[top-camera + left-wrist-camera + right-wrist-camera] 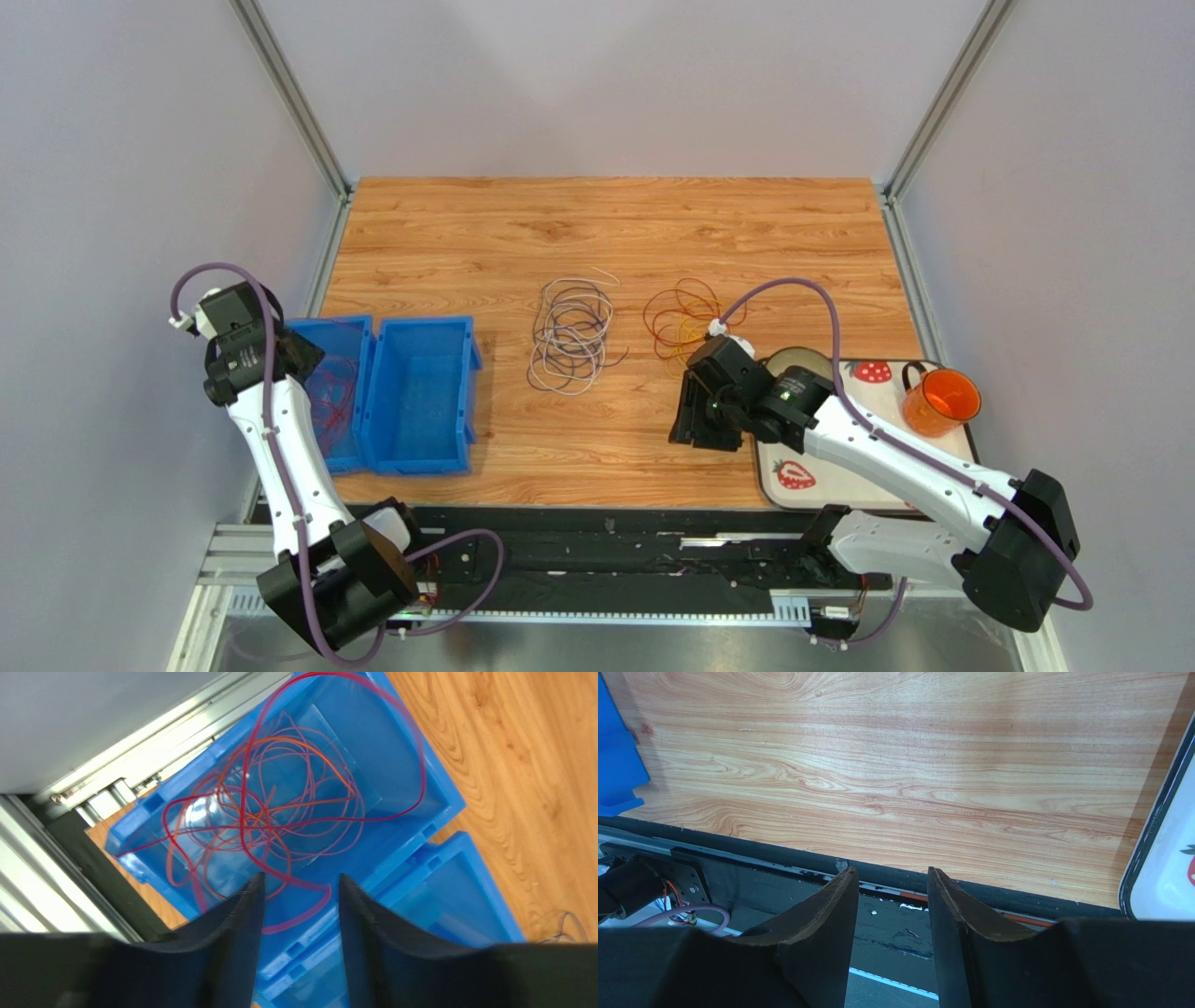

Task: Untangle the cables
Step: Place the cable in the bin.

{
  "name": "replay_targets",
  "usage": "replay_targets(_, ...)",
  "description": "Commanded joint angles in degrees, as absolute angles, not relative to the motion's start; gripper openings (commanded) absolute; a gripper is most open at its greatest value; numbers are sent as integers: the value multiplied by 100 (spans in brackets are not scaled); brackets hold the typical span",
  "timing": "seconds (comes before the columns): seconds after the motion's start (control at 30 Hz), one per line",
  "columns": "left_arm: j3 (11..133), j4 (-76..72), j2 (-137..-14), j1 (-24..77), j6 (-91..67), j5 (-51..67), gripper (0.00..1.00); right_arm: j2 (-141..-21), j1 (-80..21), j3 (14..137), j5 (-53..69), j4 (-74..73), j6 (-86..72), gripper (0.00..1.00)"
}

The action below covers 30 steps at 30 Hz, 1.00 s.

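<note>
A loop bundle of white, grey and purple cables [572,333] lies mid-table. A red-orange and yellow bundle [683,319] lies just to its right. Red cables [281,805] lie coiled in the left blue bin [312,340], which also shows in the left wrist view [421,763]. My left gripper [288,361] hovers over that bin, open and empty, in the left wrist view [298,885] too. My right gripper [701,420] is open and empty, below the orange bundle, pointing at the table's near edge [892,875].
A second blue bin [421,392] stands beside the first and holds no cables; it also shows in the left wrist view [456,896]. A white strawberry tray [842,483] and an orange mug [940,402] sit at the right. The black table rail [773,857] runs below the right fingers.
</note>
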<state>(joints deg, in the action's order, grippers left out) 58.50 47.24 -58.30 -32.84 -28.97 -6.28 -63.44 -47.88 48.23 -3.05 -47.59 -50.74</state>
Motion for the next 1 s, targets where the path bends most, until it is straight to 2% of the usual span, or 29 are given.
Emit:
replay_targets(0.0,5862,4579,-5731,-3366,-2953,-492,69,-6319,-4816,5001,-316,-4711,-5150,44)
replay_targets(0.17,5801,4474,-5546,-3366,-2883,-370,78,-6310,-4825,4966,-343,-4702,-5150,44)
replay_targets(0.53,5766,4324,-5423,-3366,-2734,-71,80,-6390,-4834,4940,-299,-4562,-5159,44)
replay_targets(0.73,5704,4140,-5282,-3358,-2576,386,87,-6460,-4834,4904,-352,-4509,-5150,44)
replay_targets(0.77,5695,4105,-5204,-3340,-2497,561,94,-6477,-4834,4896,-352,-4474,-5150,44)
replay_targets(0.97,5713,3850,-4852,-2550,-2295,466,95,-6583,-4834,4939,-378,-4350,-5089,44)
